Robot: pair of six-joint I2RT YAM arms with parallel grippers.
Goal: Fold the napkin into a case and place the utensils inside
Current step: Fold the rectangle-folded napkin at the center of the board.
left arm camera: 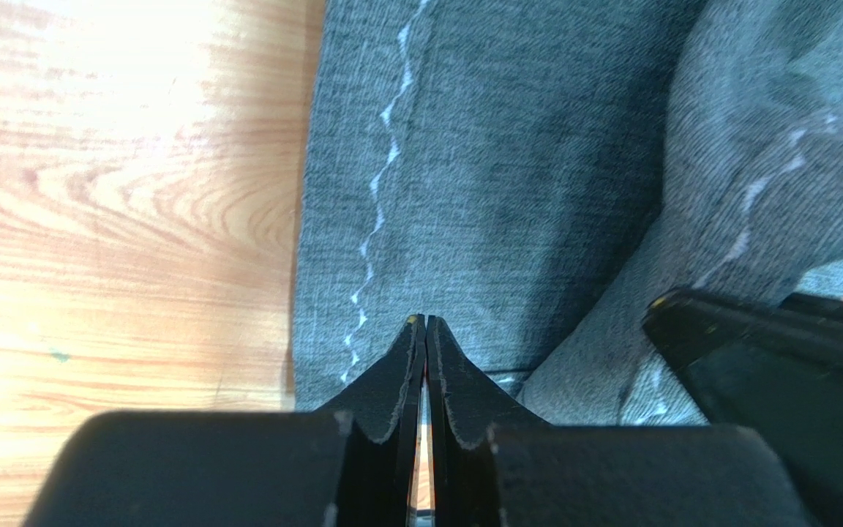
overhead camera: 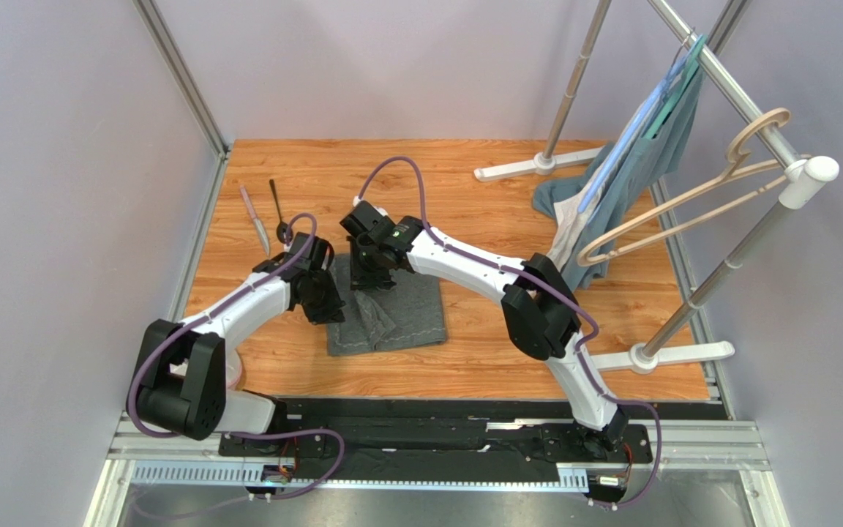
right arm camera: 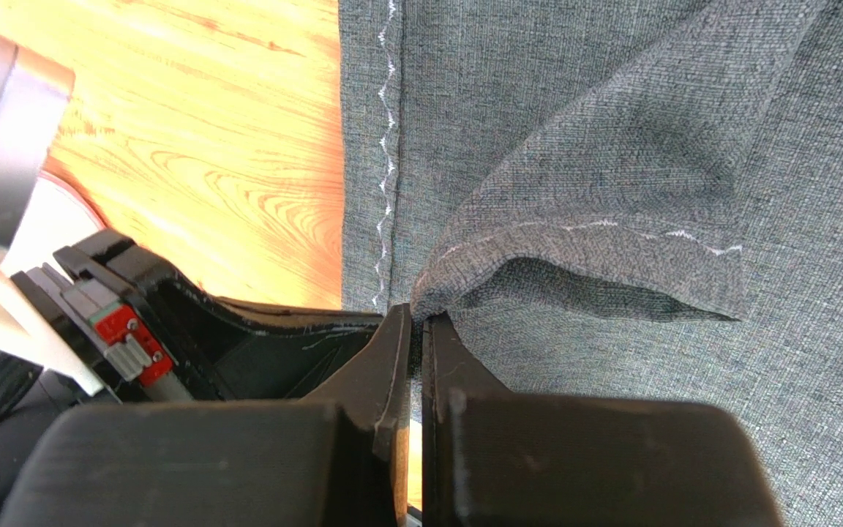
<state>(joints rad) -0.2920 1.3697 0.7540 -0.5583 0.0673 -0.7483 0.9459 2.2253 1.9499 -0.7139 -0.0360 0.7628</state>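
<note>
Item: napkin (overhead camera: pixel 406 318), dark grey with pale stitching, lying flat on the table (overhead camera: pixel 481 187); one corner is lifted and turned in over the cloth.
Right gripper (right arm camera: pixel 416 313): over the napkin's far left part, jaws clamped on the lifted corner.
Left gripper (left arm camera: pixel 424 324): at the napkin's left edge, jaws drawn together, tips on the cloth; cannot tell whether any cloth is pinched.
Knife (overhead camera: pixel 253 220), spoon (overhead camera: pixel 280 206): side by side, beyond the napkin's far left corner, well apart from it.
Risk: the pinch is thin and the corner could slip out, dropping the fold crooked.
Risk: an unanchored left edge could let the whole napkin drag, skewing the case.
</note>
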